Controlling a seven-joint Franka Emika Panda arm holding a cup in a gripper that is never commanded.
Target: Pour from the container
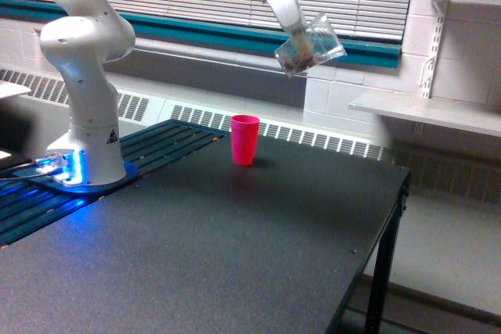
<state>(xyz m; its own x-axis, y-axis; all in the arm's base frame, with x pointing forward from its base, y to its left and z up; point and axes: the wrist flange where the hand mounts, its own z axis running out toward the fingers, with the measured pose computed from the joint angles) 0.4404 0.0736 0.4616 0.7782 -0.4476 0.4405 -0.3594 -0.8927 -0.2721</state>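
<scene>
High in the exterior view, my gripper (301,39) is shut on the container (311,44), a small clear plastic cup with reddish-brown bits showing through its wall. The cup hangs tilted, its mouth facing up and toward the exterior view's right. It is well above the table and a little to the right of the pink cup (244,139), which stands upright near the far edge of the dark table (235,248). The fingertips are mostly hidden behind the cup.
The white arm base (86,146) with a blue light stands on the table at the exterior view's left, on a blue slatted panel (156,142). The table's right edge drops off near a leg (383,271). A white shelf (438,111) juts out at right.
</scene>
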